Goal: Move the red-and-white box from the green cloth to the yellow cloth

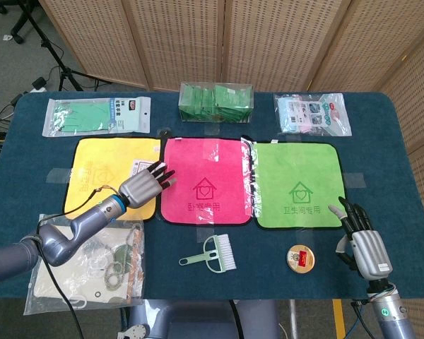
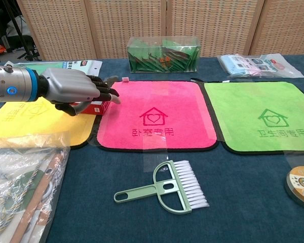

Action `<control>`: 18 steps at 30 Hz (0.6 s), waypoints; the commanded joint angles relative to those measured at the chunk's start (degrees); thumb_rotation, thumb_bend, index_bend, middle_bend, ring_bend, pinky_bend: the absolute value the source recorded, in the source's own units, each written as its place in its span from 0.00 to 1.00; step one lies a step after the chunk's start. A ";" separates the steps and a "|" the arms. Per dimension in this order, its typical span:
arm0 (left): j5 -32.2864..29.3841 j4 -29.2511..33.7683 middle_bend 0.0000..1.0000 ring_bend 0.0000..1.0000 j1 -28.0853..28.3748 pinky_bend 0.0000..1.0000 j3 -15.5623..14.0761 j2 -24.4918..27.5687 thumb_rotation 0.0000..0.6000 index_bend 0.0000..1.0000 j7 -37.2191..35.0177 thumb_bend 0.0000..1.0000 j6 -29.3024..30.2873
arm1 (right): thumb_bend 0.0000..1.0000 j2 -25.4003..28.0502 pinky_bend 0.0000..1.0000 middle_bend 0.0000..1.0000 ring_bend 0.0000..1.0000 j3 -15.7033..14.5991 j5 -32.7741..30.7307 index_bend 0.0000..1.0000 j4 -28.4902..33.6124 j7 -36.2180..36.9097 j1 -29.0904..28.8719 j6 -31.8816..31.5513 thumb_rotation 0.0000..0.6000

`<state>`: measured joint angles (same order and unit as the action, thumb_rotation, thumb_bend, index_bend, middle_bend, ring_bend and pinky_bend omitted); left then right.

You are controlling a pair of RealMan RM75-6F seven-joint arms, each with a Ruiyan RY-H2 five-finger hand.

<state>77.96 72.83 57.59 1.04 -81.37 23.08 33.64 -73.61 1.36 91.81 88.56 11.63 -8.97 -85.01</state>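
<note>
Four wicker screen panels point(image 1: 219, 35) stand behind a table point(image 1: 28, 134) covered in dark blue felt, with a black stand's legs point(image 1: 53, 53) on the grey floor beyond the far left corner. Taped across the middle of the table lie the yellow cloth point(image 1: 102, 169), a pink cloth point(image 1: 205, 180) and the green cloth point(image 1: 297, 183), side by side. Along the back edge sit a packet of green gloves point(image 1: 95, 116), a clear box of green sachets point(image 1: 217, 101) and a bagged pack point(image 1: 312, 113). Nearer the front lie a clear bag of cords and rings point(image 1: 85, 265), a green hand brush point(image 1: 212, 256) and a small round tin point(image 1: 299, 258).

The left hand point(image 1: 143, 187) hovers low over the seam between the yellow and pink cloths, fingers spread and stretched toward the pink side, gripping nothing. The red-and-white box point(image 2: 93, 107) lies flat on the yellow cloth's right edge, directly beneath that hand's palm and thumb, mostly hidden. From what shows in the chest view, its long axis seems to run along the cloth row, one end near the pink cloth; I cannot tell if the hand touches it.

The right hand point(image 1: 362, 244) hovers well apart, just past the green cloth's near right corner and right of the tin, fingers loosely apart and empty.
</note>
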 commanded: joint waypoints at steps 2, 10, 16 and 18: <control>-1.20 -1.46 0.00 0.00 0.36 0.00 -0.33 -1.03 1.00 0.00 1.20 1.00 -0.97 | 1.00 0.10 0.00 0.01 0.00 0.03 0.08 0.12 0.02 0.07 0.06 -0.11 1.00; -2.87 -1.11 0.00 0.00 -0.58 0.00 -1.37 1.46 1.00 0.00 2.64 1.00 -0.47 | 1.00 0.02 0.00 0.01 0.00 0.01 0.02 0.12 -0.21 -0.03 0.08 0.15 1.00; -2.95 1.15 0.00 0.00 -2.77 0.00 -3.09 4.89 1.00 0.00 2.55 1.00 1.17 | 1.00 0.01 0.00 0.01 0.00 0.12 0.59 0.12 0.26 -1.15 0.39 -0.89 1.00; -2.94 1.84 0.00 0.00 -3.60 0.00 -3.73 5.84 1.00 0.00 2.24 1.00 1.63 | 1.00 0.02 0.00 0.01 0.00 0.17 0.85 0.12 0.61 -1.54 0.62 -1.53 1.00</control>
<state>75.02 74.14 54.57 -2.18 -76.14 25.56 34.83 -73.60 1.48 92.47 88.96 10.33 -8.50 -86.27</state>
